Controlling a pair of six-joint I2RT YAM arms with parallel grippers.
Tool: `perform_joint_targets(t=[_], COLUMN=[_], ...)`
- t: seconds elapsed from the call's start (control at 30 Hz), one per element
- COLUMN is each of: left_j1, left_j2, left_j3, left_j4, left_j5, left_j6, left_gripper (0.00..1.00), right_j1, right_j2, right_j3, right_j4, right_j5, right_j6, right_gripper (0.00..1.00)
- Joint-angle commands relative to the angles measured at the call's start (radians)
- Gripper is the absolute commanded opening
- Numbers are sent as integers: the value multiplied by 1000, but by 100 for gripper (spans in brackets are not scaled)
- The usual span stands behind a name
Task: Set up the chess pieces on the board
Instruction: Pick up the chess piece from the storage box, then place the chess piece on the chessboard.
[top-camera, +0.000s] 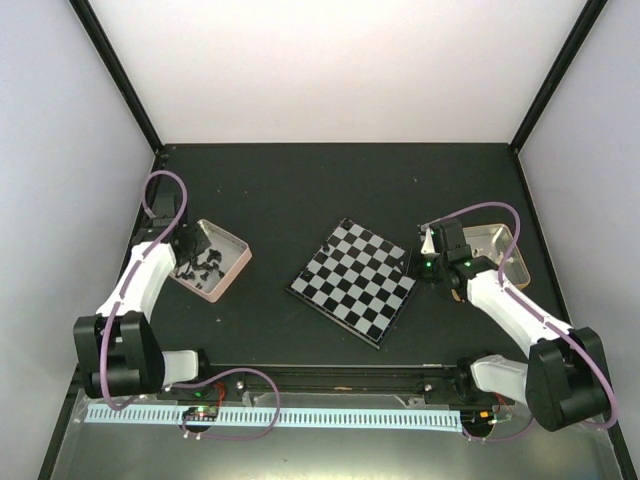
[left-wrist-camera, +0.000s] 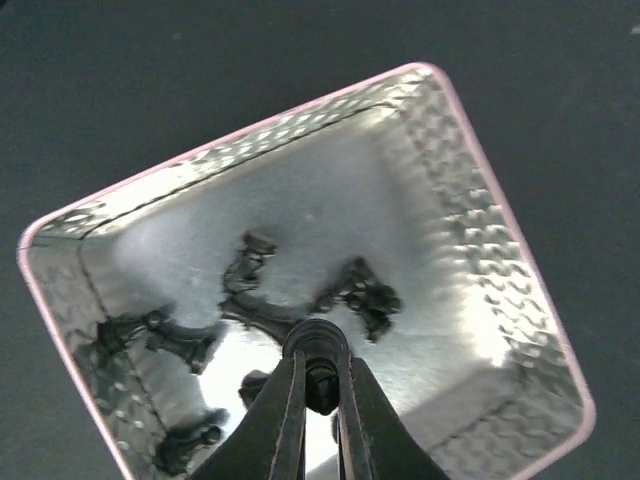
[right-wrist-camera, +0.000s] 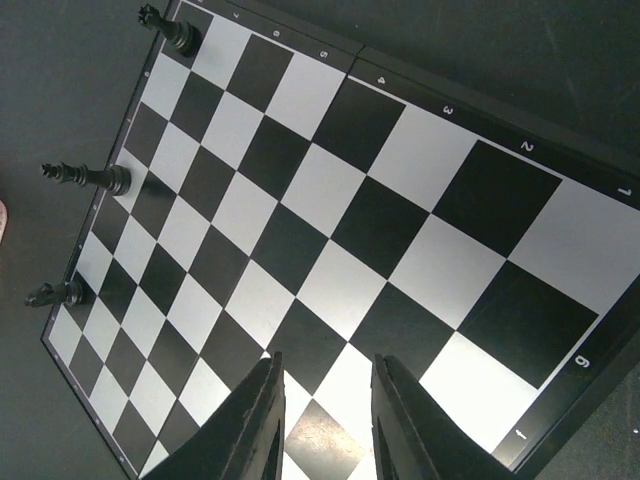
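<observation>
Chess pieces (left-wrist-camera: 360, 295) — black ones — lie jumbled in the tin (left-wrist-camera: 500, 230) just beyond the left gripper (left-wrist-camera: 320, 368), whose jaws are pinched tight on one black piece (left-wrist-camera: 318, 340). The right gripper (right-wrist-camera: 325, 365) hangs part-open and empty over the board (right-wrist-camera: 330, 200), with three black chessmen (right-wrist-camera: 90, 178) along the edge farthest from it. On lifting, so thin a pinch could let the piece twist free — or drag up the neighbours touching it.

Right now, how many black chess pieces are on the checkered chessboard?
3 black chess pieces, along the black-and-pale checkered chessboard's left edge in the right wrist view: top corner, midway, near the bottom. The right gripper's fingers may hide others.
</observation>
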Motion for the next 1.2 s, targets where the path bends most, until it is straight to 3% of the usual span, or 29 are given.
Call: perform_joint_targets(t=[0.0,0.13,0.43,0.6,0.77,0.97,1.17], left_j1=[-41,-119,-395,-525,-649,-718,-737], left_j2=[-23,36,215,300,431,624,738], left_j3=[80,136,292,399,576,802,893], left_j4=[-39,-48,-61,-52,-74,-156,-179], left_j5=[136,248,339,309,189,92,83], left_j6=[67,80,138,166,220,253,269], left_gripper=[4,4,4,4,5,5,5], right_j1=[4,4,4,5,4,4,4], right_j2=[-31,-45,-64,-65,-67,-75,-92], right_j3=[19,11,8,6,10,9,-1], right_j4=[17,20,13,11,6,-9,-17], right_j5=[10,17,29,33,39,51,59], right_j6=[10,20,27,29,25,17,16], right_gripper=[25,25,24,25,24,24,25])
